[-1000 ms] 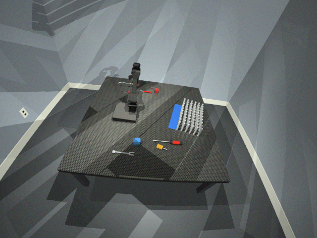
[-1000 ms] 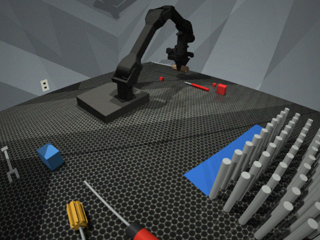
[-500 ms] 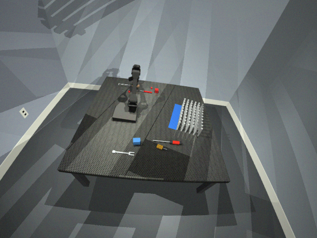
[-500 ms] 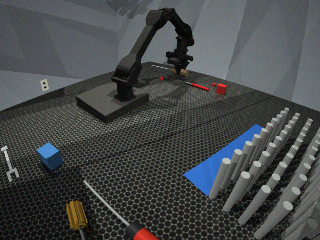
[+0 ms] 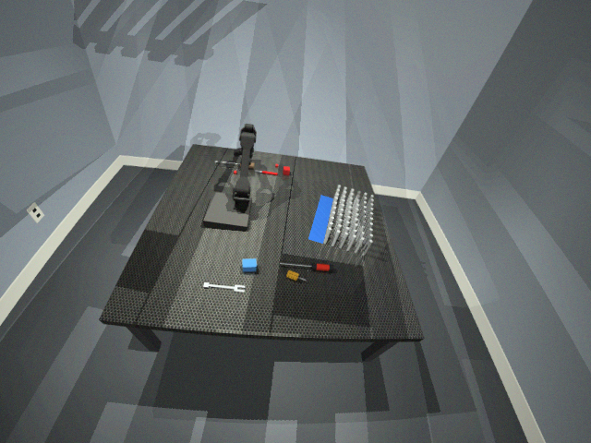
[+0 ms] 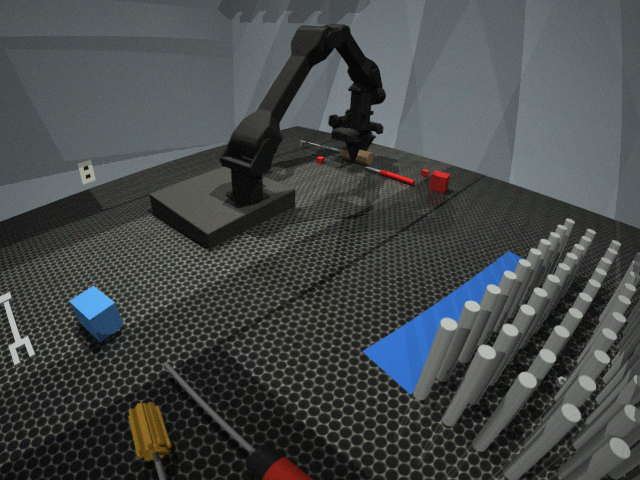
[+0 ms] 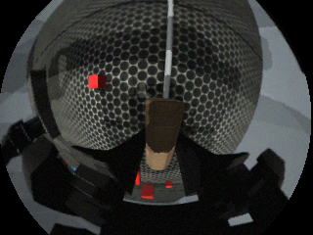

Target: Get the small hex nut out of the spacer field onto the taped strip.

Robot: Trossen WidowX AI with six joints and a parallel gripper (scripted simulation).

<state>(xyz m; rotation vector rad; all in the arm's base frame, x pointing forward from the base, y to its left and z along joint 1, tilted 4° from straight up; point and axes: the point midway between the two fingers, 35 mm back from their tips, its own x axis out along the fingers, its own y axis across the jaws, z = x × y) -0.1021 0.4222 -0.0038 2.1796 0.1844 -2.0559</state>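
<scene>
Spacers [image 5: 352, 217] [image 6: 439, 356] stood right and near of the claw [image 5: 246, 164] [image 6: 355, 155] [image 7: 163, 147].
Its part-open fingers gripped the wooden handle [image 5: 251, 165] [image 6: 364, 157] [image 7: 163, 122] (rod [image 5: 226, 162] [image 6: 323, 146] [image 7: 168, 59] pointing left, away from them).

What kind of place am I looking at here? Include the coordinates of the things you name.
Probably a robot test bench in a bare room: one arm on a base plate [image 5: 223, 215] [image 6: 209, 227], tools such as a white wrench [image 5: 222, 286] [image 6: 15, 330], and rows of standing metal spacers [image 5: 350, 214] [image 6: 483, 372] beside blue tape [image 5: 320, 219] [image 6: 400, 351].
</scene>
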